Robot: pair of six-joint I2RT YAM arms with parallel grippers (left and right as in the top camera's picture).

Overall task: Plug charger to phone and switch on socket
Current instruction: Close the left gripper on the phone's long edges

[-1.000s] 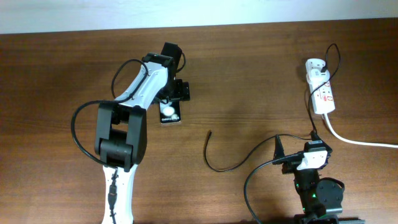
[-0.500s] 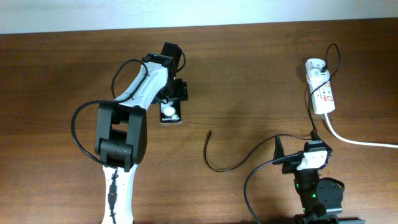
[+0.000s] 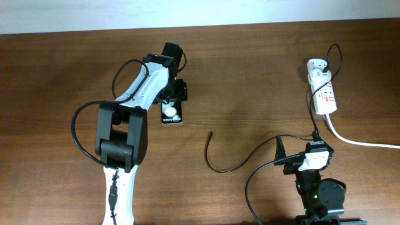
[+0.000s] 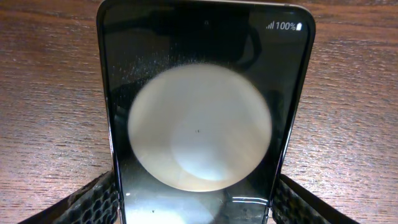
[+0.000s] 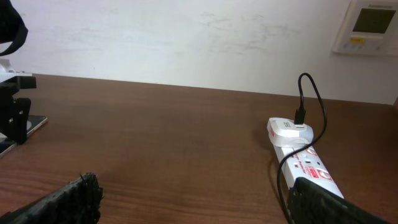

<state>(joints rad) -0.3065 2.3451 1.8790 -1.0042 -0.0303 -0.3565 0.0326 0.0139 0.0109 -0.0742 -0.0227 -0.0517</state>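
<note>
The black phone [image 3: 172, 114] lies flat on the wooden table, one white spot glowing on its screen. It fills the left wrist view [image 4: 205, 124]. My left gripper [image 3: 174, 100] has one finger pressed against each long side of the phone, shut on it. The charger cable [image 3: 219, 167] curves over the table with its free plug tip [image 3: 210, 133] lying loose, right of the phone. Its white adapter [image 3: 315, 65] sits in the socket [image 3: 326, 97] at the far right. My right gripper [image 5: 196, 202] is open and empty, near the socket [image 5: 308, 165].
The socket's thick white cord [image 3: 362, 141] runs off the right edge. A white wall [image 5: 186, 37] with a small panel [image 5: 370, 25] stands behind the table. Bare wood lies between phone and socket.
</note>
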